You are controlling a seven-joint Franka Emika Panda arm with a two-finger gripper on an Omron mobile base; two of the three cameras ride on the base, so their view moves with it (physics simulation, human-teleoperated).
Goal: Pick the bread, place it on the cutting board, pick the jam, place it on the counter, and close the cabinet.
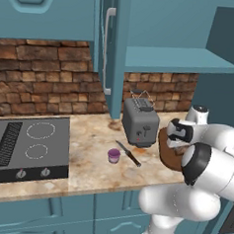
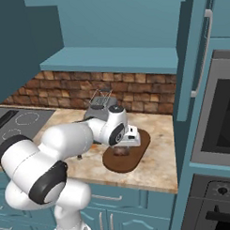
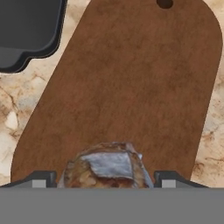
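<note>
My gripper points down over the dark brown cutting board, its fingers against both sides of the brown bread. In the right base view the bread sits low at the board under the gripper. The pink-purple jam stands upright on the marbled counter, left of the board and apart from the arm. The teal cabinet door hangs open above the counter, and its shelf looks bare.
A grey toaster stands just behind the board. A knife lies between the jam and the toaster. The black stovetop is at the left. An oven fills the wall to the right.
</note>
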